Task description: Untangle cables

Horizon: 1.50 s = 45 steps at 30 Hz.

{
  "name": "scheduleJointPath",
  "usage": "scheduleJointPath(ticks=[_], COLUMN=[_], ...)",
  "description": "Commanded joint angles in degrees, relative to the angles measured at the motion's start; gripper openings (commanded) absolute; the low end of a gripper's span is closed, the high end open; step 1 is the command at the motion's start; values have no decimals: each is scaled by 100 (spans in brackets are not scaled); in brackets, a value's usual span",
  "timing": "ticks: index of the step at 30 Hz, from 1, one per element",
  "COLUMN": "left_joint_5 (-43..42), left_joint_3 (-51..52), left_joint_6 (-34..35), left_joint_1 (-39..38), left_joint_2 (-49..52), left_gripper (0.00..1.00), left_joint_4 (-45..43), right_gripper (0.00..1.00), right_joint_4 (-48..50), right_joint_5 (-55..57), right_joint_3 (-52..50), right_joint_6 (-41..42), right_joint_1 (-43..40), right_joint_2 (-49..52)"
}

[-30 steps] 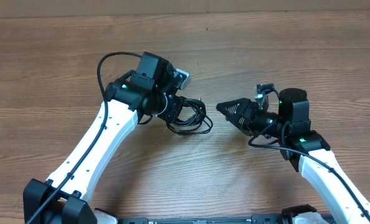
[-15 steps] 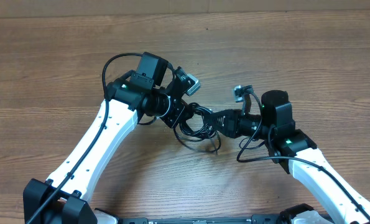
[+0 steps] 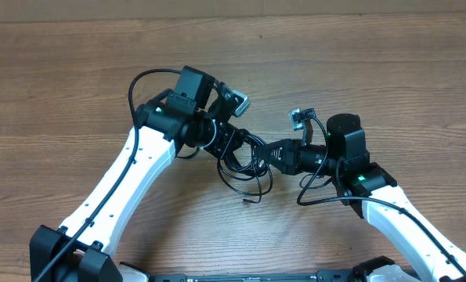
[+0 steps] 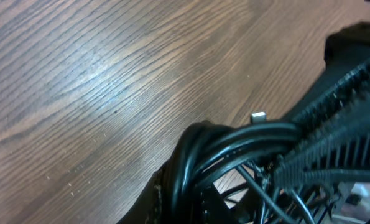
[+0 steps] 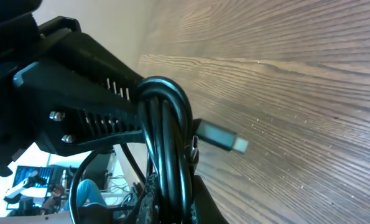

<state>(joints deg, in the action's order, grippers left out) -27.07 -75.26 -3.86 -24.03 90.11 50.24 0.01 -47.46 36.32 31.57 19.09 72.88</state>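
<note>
The cables (image 3: 247, 159) form one black tangled bundle at the table's middle, held between both grippers. My left gripper (image 3: 231, 146) is shut on the bundle's left side. From the right, my right gripper (image 3: 275, 153) is shut on several strands. One loose end with a small plug (image 3: 251, 200) trails toward the front. In the left wrist view the cables (image 4: 222, 146) loop over my left gripper (image 4: 186, 202), with a metal plug tip (image 4: 258, 116) poking out. In the right wrist view the strands (image 5: 166, 118) run between my right gripper (image 5: 172, 208), a silver-tipped plug (image 5: 222, 138) beside them.
The wooden table (image 3: 76, 78) spreads all around the bundle. A thick black arm wire (image 3: 141, 81) arches over the left arm, and another (image 3: 317, 194) loops under the right wrist. The two wrists stand close together.
My right gripper has moved left from open space to the bundle and closed on its strands. The bundle has spread a little, and a loose end now hangs toward the front.
</note>
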Motion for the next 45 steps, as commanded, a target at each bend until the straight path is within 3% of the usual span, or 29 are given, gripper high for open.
scheduleJointPath(ticks=[1,5,11,17,23,27,40,45], left_joint_5=[1113,2339,2765,2747,2736,2723,2723,2723], left_joint_3=[-101,-98,-98,-98,-98,-98,-96,-96], left_joint_6=[1141,2240,2973,2988,3180,3180,3318,3558], left_joint_1=[76,76,76,76,76,76,74,74], left_joint_2=[66,131,136,136,136,138,140,140], left_gripper=[5,4,4,4,8,4,4,16], left_joint_4=[-291,-267,-356,-396,-310,-243,-118,-116], right_gripper=[4,4,4,4,4,4,4,4], right_joint_4=[-55,-258,-575,-654,-678,-682,-675,-678], right_joint_5=[-1226,-1182,-503,50,778,780,848,1069], right_joint_3=[7,7,7,7,4,4,4,4], right_joint_6=[-9,-13,13,70,938,938,938,938], right_joint_1=[120,120,120,120,120,120,120,120], right_joint_2=[-22,-20,-20,-20,-20,-20,-20,-20])
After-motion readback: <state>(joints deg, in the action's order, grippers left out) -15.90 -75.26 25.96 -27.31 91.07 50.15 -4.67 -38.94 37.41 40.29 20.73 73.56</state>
